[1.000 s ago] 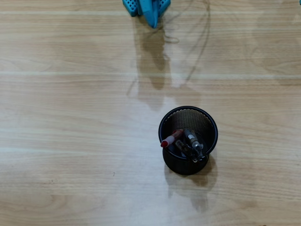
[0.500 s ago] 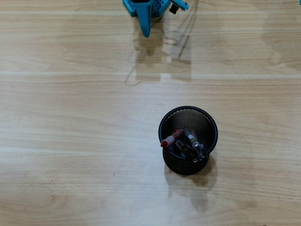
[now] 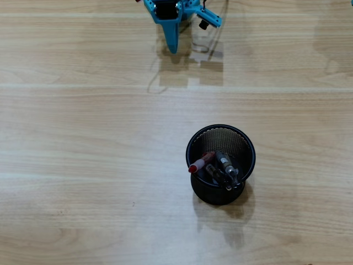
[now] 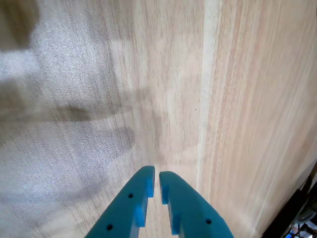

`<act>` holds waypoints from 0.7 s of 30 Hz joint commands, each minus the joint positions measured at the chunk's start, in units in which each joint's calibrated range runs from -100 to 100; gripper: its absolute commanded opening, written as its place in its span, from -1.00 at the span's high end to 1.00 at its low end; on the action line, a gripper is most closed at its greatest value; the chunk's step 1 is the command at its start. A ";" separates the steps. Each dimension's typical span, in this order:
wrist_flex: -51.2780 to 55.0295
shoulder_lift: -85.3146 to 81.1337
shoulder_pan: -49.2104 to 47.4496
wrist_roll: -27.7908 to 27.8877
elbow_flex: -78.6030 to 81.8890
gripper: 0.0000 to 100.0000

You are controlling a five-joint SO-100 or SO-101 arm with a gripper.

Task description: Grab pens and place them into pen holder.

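Overhead view | black mesh pen holder point(image 3: 245, 144) | red-capped pen point(image 3: 201, 163) inside

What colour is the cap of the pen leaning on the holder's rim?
Red; the pen cap shows best in the overhead view, against the black mesh pen holder.

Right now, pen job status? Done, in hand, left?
Done: several pens, one with a red cap, stand inside the black mesh pen holder in the overhead view. In hand: nothing; the gripper sits at the table's far edge, fingertips almost together and empty in the wrist view. Left: no loose pens show on the wooden table, so the job looks finished.
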 commanded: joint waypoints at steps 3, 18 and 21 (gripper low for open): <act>0.64 0.41 0.33 0.20 0.15 0.95; 0.64 0.58 0.96 0.20 -0.03 0.95; 0.64 0.58 0.96 0.20 -0.03 0.95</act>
